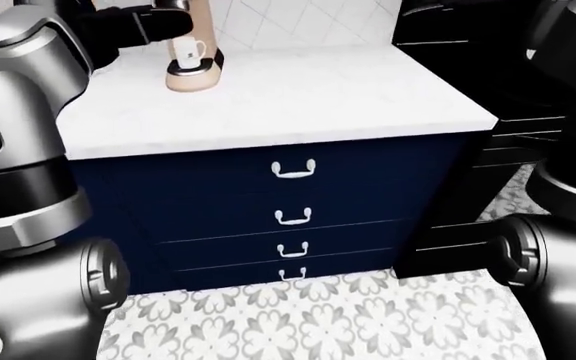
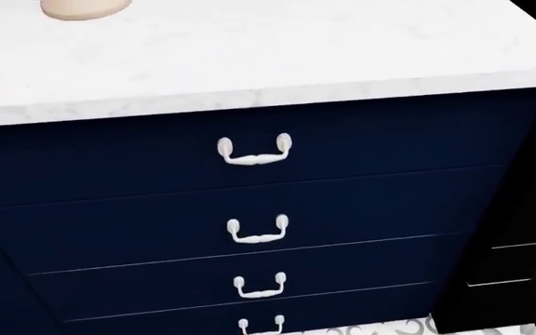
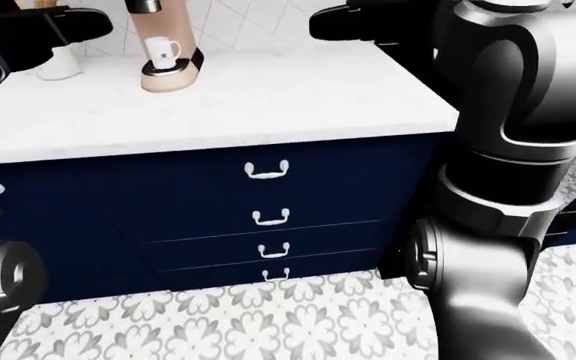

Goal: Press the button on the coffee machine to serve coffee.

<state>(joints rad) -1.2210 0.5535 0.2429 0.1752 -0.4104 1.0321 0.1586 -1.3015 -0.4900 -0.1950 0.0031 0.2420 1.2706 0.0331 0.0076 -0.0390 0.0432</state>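
Observation:
The beige coffee machine (image 1: 196,52) stands on the white counter (image 2: 342,49) at the top left, its upper part cut off by the view's edge, so no button shows. A white mug (image 1: 190,51) sits on its drip base. Only the beige base (image 2: 82,7) shows in the head view. My left hand (image 3: 60,26) is a dark shape raised just left of the machine; whether it touches the machine is unclear. My right hand (image 3: 356,22) hangs over the counter to the machine's right, well apart from it. Neither hand's fingers can be made out.
Below the counter is a navy cabinet with several drawers and white handles (image 2: 254,151). A black appliance (image 1: 488,82) stands at the counter's right end. A small white object (image 3: 58,64) sits left of the machine. Patterned floor tiles (image 1: 318,322) lie below.

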